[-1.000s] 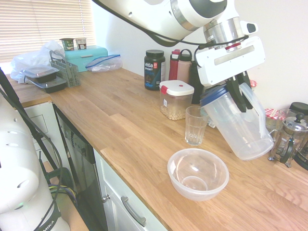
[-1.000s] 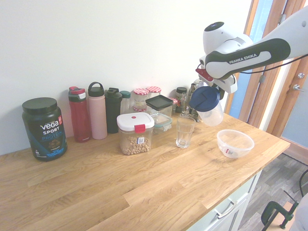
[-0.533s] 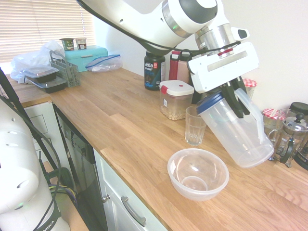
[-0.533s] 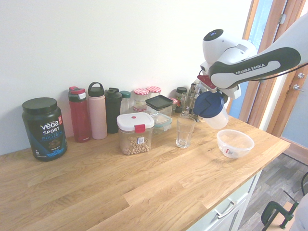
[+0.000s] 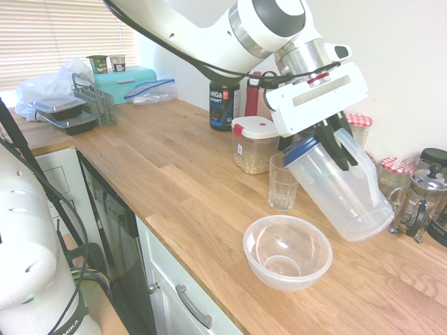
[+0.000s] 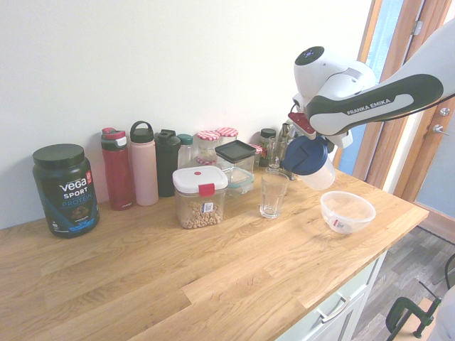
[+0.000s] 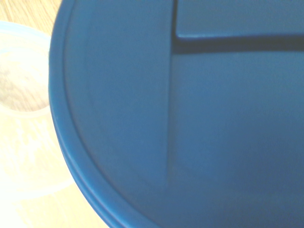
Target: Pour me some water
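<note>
One jug [image 5: 342, 185] is clamped in the gripper [image 5: 336, 139], the dark fingers closed on the handle side just below the blue lid [image 5: 302, 149]. The jug is held tilted, lid end leaning toward the drinking glass [image 5: 283, 182] but still higher than the base; this is judged not yet to be the pouring posture, with the lid edge still well above the glass rim. No stream is visible yet, and how much water the clear jug holds cannot be told.

The glass stands mid-counter, just in front of the white-lidded box of dry goods [image 5: 255, 144]. An empty clear bowl [image 5: 287, 251] sits nearer the counter's front edge (likely a spill catcher, though that is only a guess).

From the first exterior view the grip and the jug's full length are shown. From the second exterior view only the lid [image 6: 303, 154] facing the camera is seen, but the jug's closeness to the glass [image 6: 273, 195] is clearer, as is the row of bottles [image 6: 142, 163] along the wall. In the wrist view almost nothing but blue lid [image 7: 180, 114] is seen, with a pale rim [image 7: 23, 109] at one side.
</note>
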`<state>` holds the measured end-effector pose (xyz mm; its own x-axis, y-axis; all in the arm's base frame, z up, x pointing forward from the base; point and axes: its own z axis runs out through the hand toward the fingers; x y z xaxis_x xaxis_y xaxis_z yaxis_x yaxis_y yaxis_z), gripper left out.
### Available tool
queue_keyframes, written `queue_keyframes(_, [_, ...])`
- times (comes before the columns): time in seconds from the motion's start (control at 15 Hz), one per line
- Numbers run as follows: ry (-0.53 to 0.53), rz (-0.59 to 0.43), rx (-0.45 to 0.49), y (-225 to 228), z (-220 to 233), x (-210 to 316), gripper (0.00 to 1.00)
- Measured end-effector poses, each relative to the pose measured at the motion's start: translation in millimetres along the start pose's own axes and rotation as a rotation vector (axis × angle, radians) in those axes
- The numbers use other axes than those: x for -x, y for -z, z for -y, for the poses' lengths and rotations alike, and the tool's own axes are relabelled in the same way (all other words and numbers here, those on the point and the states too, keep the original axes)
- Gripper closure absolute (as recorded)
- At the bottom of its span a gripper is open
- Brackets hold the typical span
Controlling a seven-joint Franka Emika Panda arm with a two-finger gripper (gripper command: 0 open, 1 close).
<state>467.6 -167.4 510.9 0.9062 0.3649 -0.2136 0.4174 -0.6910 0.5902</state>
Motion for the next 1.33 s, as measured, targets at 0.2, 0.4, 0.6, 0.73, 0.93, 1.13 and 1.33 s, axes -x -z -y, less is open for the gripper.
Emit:
queue_keyframes(0.2, [-0.006, 0.001, 0.0, -1, 0, -1, 1.0])
queue_keyframes(0.4, [-0.05, -0.03, -0.019, 9, -11, 3, 1.0])
queue_keyframes(0.6, [-0.135, -0.161, -0.115, 48, -51, 39, 1.0])
queue_keyframes(0.73, [-0.169, -0.248, -0.218, 74, -82, 97, 1.0])
queue_keyframes(0.93, [-0.217, -0.364, -0.407, 109, -113, 207, 1.0])
queue_keyframes(1.13, [-0.272, -0.369, -0.62, 137, -87, 225, 1.0])
queue_keyframes(1.33, [-0.422, -0.319, -0.76, 152, -43, 197, 1.0])
